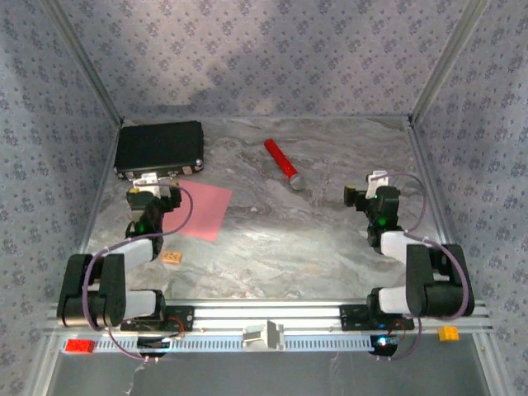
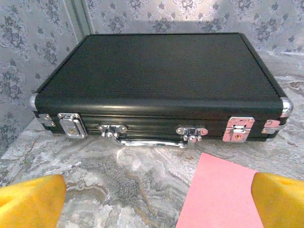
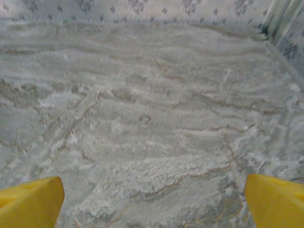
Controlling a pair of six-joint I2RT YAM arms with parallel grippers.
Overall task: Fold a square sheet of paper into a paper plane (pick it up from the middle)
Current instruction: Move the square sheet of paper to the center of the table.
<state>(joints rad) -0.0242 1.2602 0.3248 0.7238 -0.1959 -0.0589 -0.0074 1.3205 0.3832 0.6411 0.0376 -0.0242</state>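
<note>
Jaws on both arms are spread fully wide, with nothing between them. The left gripper [image 2: 152,202] hangs just in front of the black case [image 2: 156,71], facing its latched front side and chrome handle. Its yellow fingers [image 2: 33,199] hold nothing. The square sheet of paper [image 1: 206,210] lies flat and unfolded on the marbled table [image 1: 313,239], just in front of the case's right end. In the left wrist view a corner of the sheet points toward the case and its edge runs under the right-hand finger; whether they touch cannot be told. The right gripper [image 1: 375,183] is well to the right of the case, past the red cylinder [image 1: 281,162], over bare tabletop.
</note>
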